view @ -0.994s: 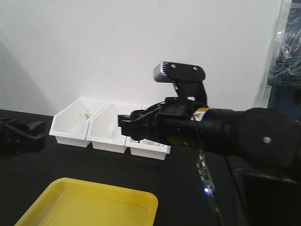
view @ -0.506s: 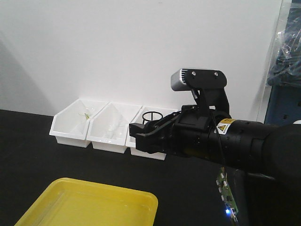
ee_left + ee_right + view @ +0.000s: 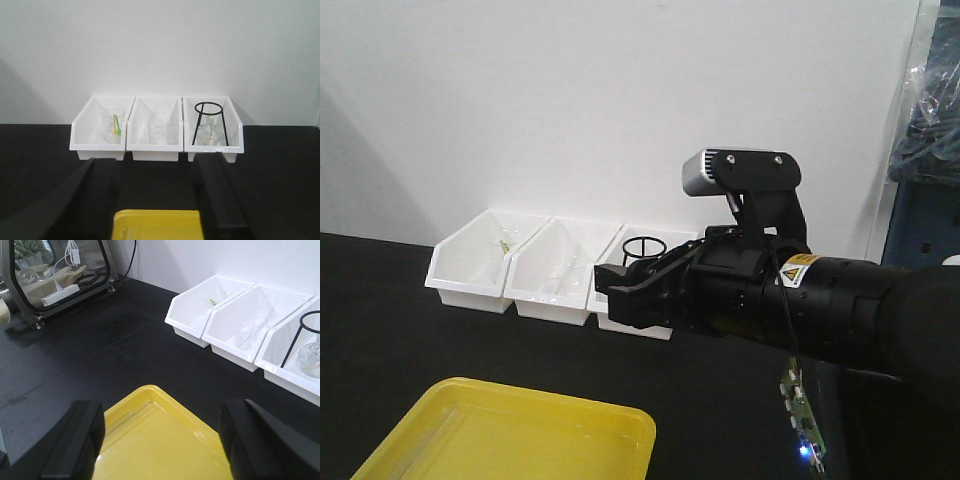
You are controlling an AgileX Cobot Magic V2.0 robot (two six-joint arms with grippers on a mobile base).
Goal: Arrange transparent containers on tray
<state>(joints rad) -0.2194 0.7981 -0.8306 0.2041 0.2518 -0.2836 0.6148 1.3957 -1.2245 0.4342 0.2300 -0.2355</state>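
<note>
Start of the transfer. The yellow tray lies bare at the near edge of the table. The transparent containers sit beyond the tray's far rim, in the middle one of three white bins. They are faint but look like two glass beakers.

The left gripper hovers short of the tray and the right gripper above it, both with jaws spread and nothing between them.

You should expect three hazards:
- The bin's slanted wall may block a finger as it reaches in.
- Smooth glass may slip or crack under a poor pinch.
- The flask with black wire stand, in the bin right of the middle one, could be seized or knocked by mistake.
</note>
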